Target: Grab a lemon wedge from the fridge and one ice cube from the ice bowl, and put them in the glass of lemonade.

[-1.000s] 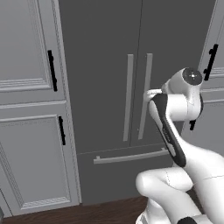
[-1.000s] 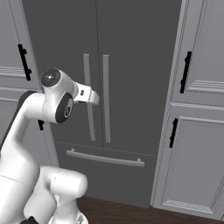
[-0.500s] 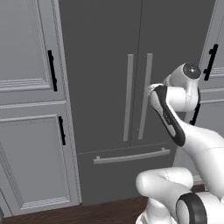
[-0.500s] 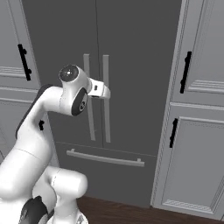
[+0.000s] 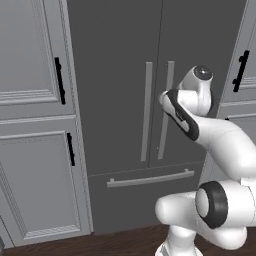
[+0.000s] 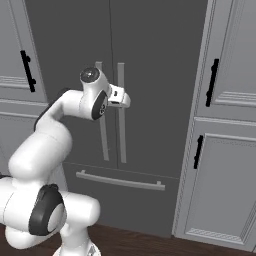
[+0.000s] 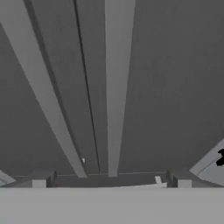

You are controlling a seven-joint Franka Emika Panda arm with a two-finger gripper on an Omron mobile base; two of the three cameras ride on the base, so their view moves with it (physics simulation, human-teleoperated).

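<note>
The tall dark-grey two-door fridge is standing shut, its two long light-grey vertical bar handles running side by side on either side of the thin centre seam, with a horizontal light-grey drawer bar lying below them. The white arm with dark joints is reaching up from the base, and its two-finger gripper is sitting at the upper part of the right-hand door handle, level with the upper part of the bars. In the hand view the two fingertips are showing well apart at the bottom corners, so the claw is standing wide open and gripping nothing; both bars are rising between the tips, the right-hand one running straight up near the middle and the left one slanting away. Whether the tips are touching the handle I cannot tell. Light-grey panelled cabinets with black handles are flanking the fridge tightly on both sides, their edges meeting the fridge walls. Dark wooden floor is lying open in front of the fridge, beside the robot's white base. The lemon wedge, the ice bowl and the glass cannot be made out from here.
</note>
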